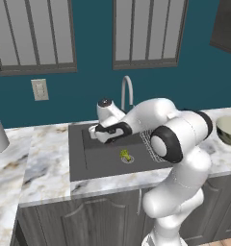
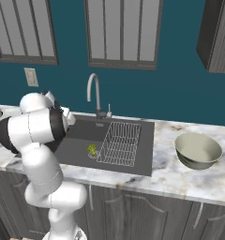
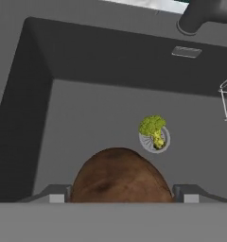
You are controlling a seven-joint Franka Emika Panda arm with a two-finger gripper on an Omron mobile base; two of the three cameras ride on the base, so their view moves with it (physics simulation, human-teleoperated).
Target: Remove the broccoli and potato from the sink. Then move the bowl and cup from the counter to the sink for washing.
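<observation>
In the hand view the brown mottled potato (image 3: 120, 175) sits between my fingertips, close to the camera and well above the floor of the sink (image 3: 87, 118). My gripper (image 3: 121, 194) is shut on it. From the left base view the gripper (image 1: 94, 132) hangs over the back left of the sink (image 1: 103, 161). The yellow-green broccoli (image 3: 153, 128) stands on the drain, also visible as broccoli (image 1: 124, 154) and broccoli (image 2: 92, 149). The bowl (image 2: 198, 150) rests on the counter (image 2: 180, 180) right of the sink, and the bowl (image 1: 228, 129) sits at the right edge there. The cup is out of view.
A wire rack (image 2: 120, 143) fills the right half of the sink. The curved chrome faucet (image 2: 93, 91) rises behind the basin. My arm's elbow (image 1: 173, 139) leans over the sink's right side. Marble counter (image 1: 45, 163) spreads to the left.
</observation>
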